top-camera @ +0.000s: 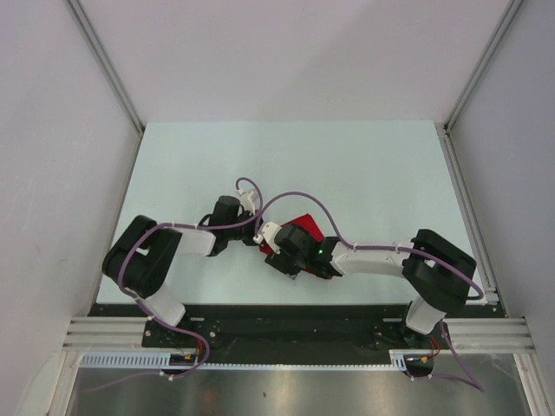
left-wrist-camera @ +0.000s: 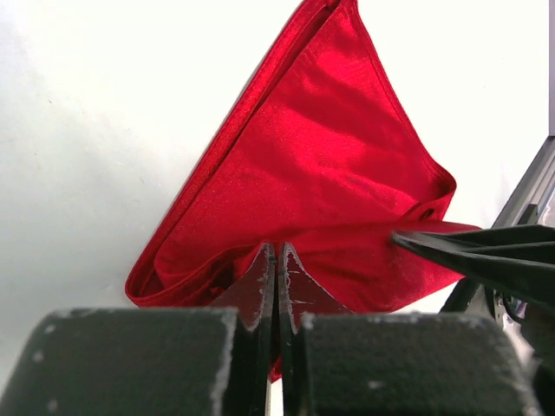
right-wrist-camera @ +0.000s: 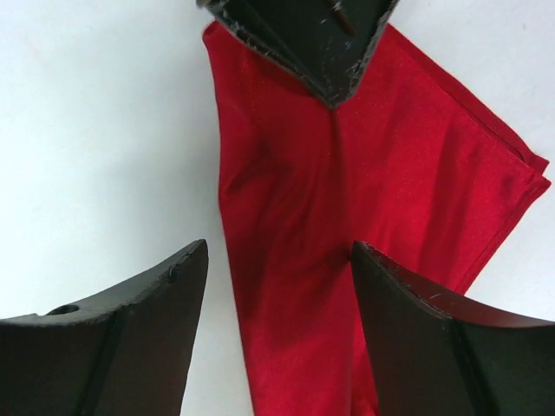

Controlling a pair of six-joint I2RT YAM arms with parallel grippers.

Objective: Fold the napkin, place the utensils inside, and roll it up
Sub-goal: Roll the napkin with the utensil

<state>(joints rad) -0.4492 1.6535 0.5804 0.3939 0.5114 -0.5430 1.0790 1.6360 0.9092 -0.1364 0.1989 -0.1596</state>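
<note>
The red napkin lies folded on the white table, mostly hidden under both grippers in the top view. My left gripper is shut, and red cloth shows pinched between its fingers at the napkin's near edge; from above it sits at the napkin's left side. My right gripper is open, its two fingers straddling a raised fold of the napkin just above the cloth. One of its fingers shows at the right of the left wrist view. No utensils are in view.
The white table stretches behind and to both sides of the napkin. Grey walls stand at left, right and back, with a metal rail along the near edge. The left gripper's fingertips point in from the top of the right wrist view.
</note>
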